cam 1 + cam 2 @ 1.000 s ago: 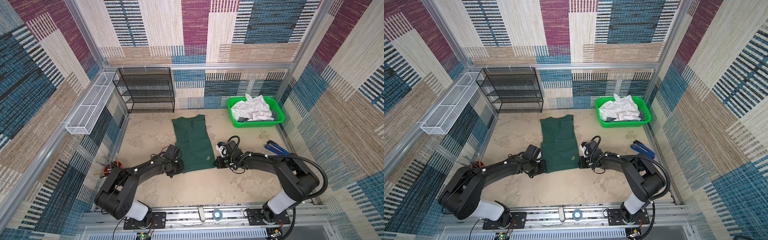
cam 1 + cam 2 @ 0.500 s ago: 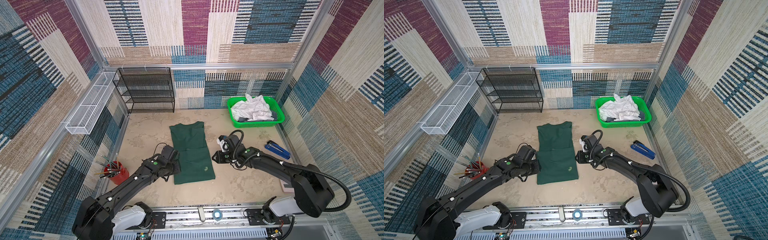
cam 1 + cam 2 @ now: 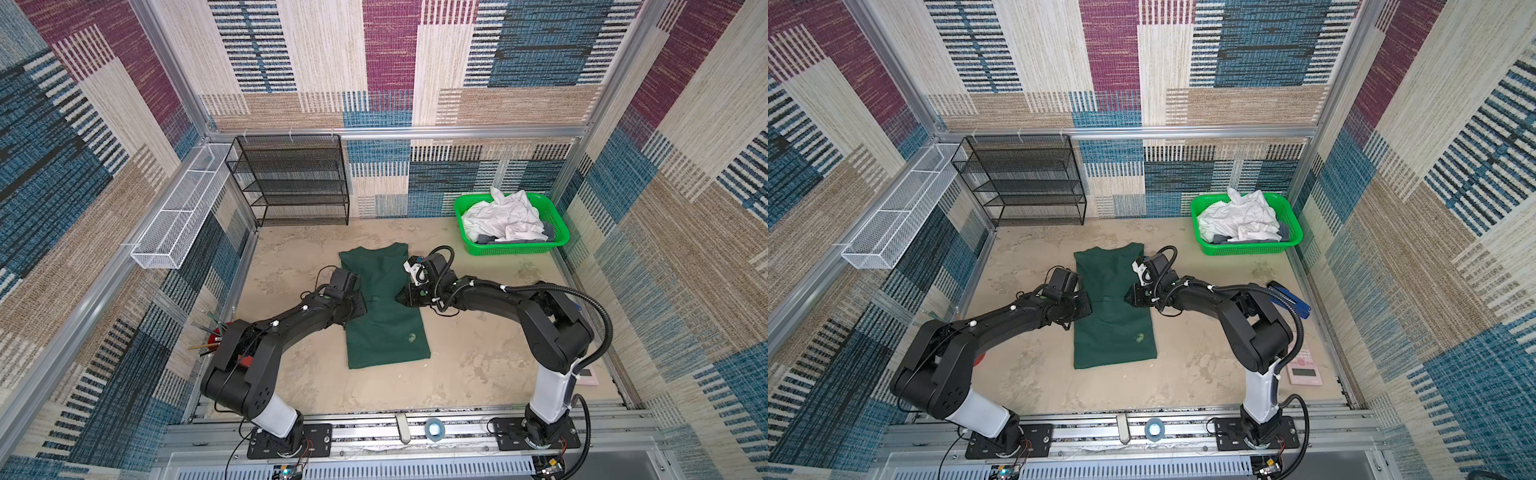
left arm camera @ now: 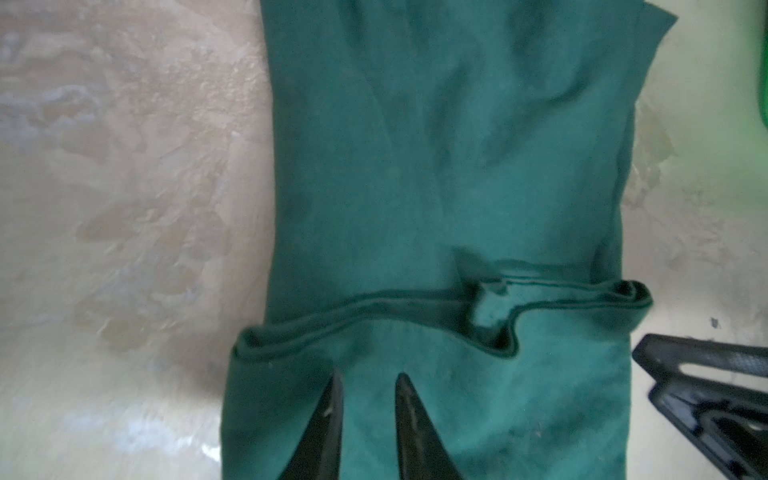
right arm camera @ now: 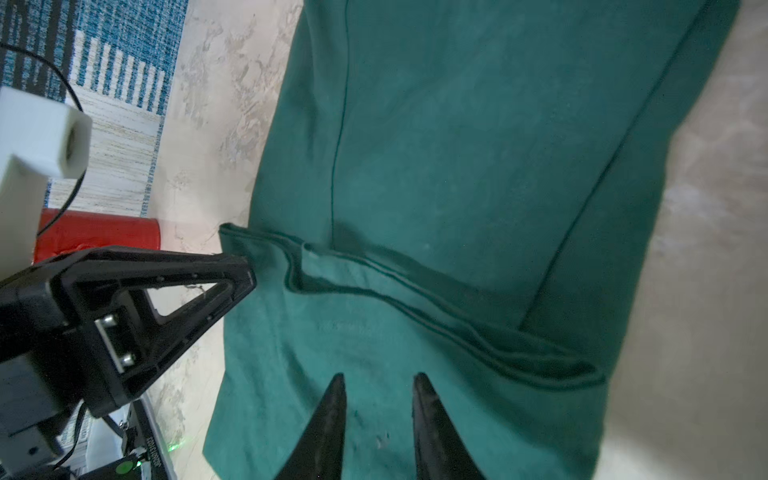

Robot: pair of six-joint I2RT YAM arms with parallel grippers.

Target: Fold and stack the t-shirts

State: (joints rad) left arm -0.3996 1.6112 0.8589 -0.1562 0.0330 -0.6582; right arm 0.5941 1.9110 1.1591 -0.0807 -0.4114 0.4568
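While the dark green t-shirt lies flat mid-worktop, left fingers and right fingers sit slightly spread at its opposite edges, pinching nothing; white t-shirts fill the green basket

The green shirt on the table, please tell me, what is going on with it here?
The robot is folding the dark green t-shirt, which lies flat on the table as a long narrow strip. The left tool and the right tool are over its two side edges near the middle, jaws slightly apart, holding nothing. The white t-shirts lie crumpled in the green basket at the back right; nothing is stacked yet.
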